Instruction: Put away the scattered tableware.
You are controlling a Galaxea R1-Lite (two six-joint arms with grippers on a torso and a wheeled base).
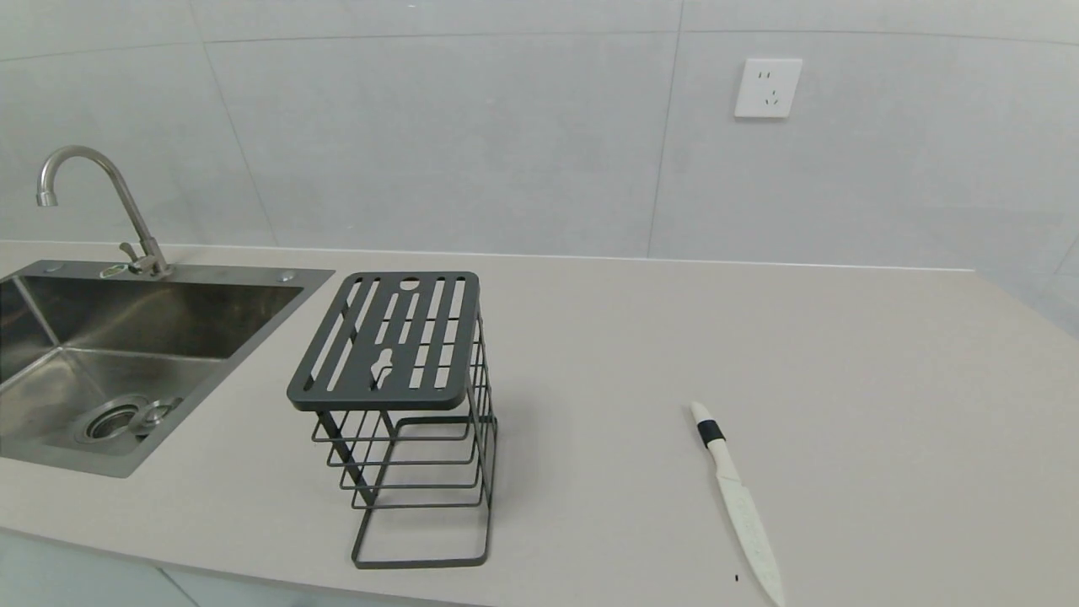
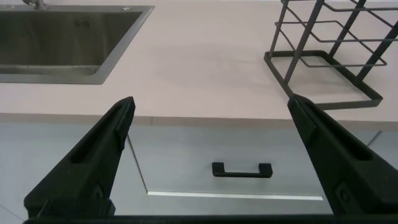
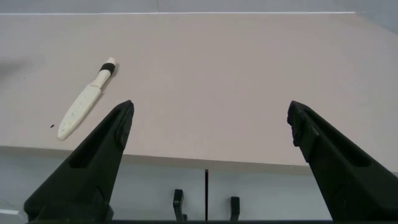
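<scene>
The knife (image 1: 735,497) lies flat on the counter (image 1: 843,354), ahead of the right jaws and out of line with them, its handle at the far end. It looks light, stiff and slick. The thicker handle by the black band seems the safest hold. Both pairs of jaws stand wide open and empty. The slotted rack (image 1: 396,405) stands ahead of the left jaws.

Knife (image 1: 738,504): cream, with black band on handle. Rack (image 1: 396,396): dark grey wire, slotted top. Counter (image 1: 759,354): pale beige. Sink (image 1: 101,337): brushed steel.
</scene>
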